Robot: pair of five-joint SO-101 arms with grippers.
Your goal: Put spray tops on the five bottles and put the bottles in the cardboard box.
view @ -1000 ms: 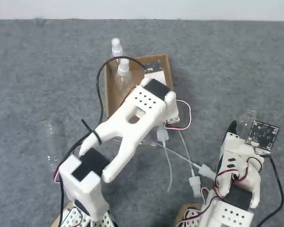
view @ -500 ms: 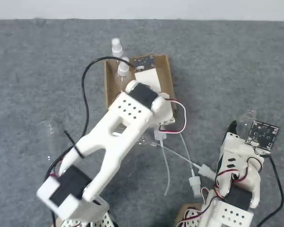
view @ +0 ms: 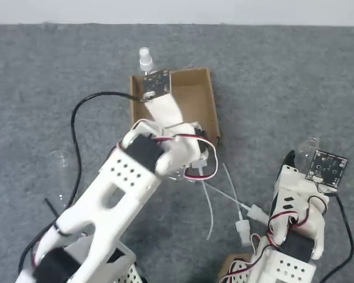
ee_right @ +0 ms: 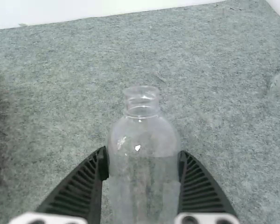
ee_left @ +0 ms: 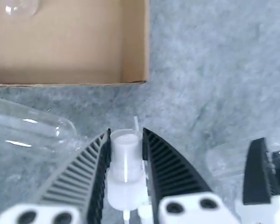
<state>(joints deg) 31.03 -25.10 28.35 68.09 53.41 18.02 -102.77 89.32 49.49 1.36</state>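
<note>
Out on the far left, an empty bottle (view: 59, 170) lies on its side on the grey carpet (view: 295, 71), well apart from everything else. Moving in, the left arm stretches up from the near edge towards the cardboard box (view: 210, 100). At the box's far left corner stands a capped bottle (view: 145, 59), spray top already on; whether it is inside the box or just behind it, I cannot tell. The wrist view shows a clear rounded bit of a bottle inside the box.

Now the left gripper (ee_left: 126, 133): it hangs over the carpet just off the box's near wall, jaws nearly closed, pinching a white spray top (ee_left: 126, 161) between them, nozzle end poking out past the tips. Beside it on the carpet lies another clear bottle (ee_left: 28, 133), uncapped as far as I can see.

Further right, two loose spray tops (view: 243, 227) rest on the carpet, their thin tubes trailing back towards the box.

And on the right, the right gripper (ee_right: 142, 155) is clamped round the body of an open bottle (ee_right: 142, 135), with the bare neck pointing away from the arm, clear of the box.
</note>
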